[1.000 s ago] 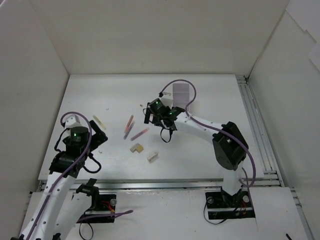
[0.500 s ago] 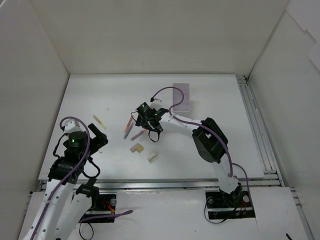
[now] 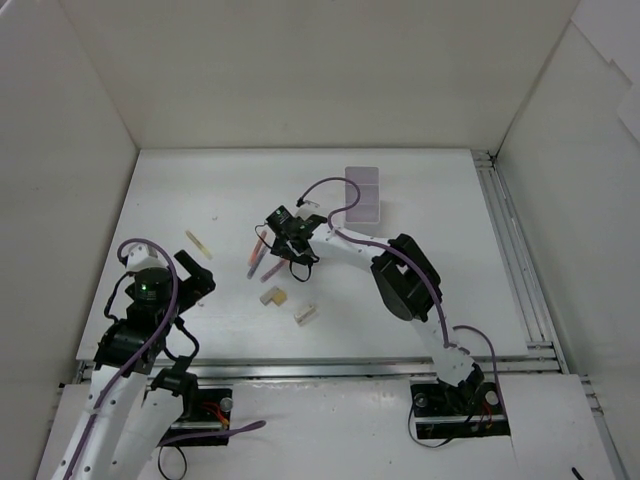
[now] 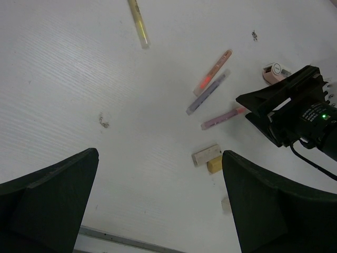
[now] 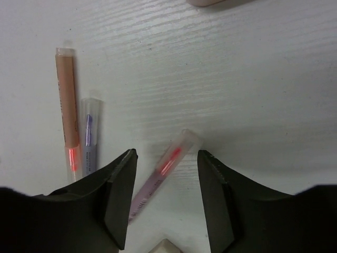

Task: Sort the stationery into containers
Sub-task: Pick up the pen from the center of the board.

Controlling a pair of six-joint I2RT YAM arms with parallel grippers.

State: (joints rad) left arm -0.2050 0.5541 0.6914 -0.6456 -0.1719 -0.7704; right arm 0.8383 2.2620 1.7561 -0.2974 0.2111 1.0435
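The container is set toward the far edge of the tabletop, apart from all the stationery. The right jaws are positioned near-left of the container and are seen partly parted, straddling a pink pen. A gap is left on each side, and nothing is grasped. Further left of the container, an orange pen and a violet pen lie just beside each other. The L-shaped block and the cream block are found nearer the bases. The left jaws are held fully released, well left of the container, above bare tabletop. A metal rail borders the tabletop to the right of the container.
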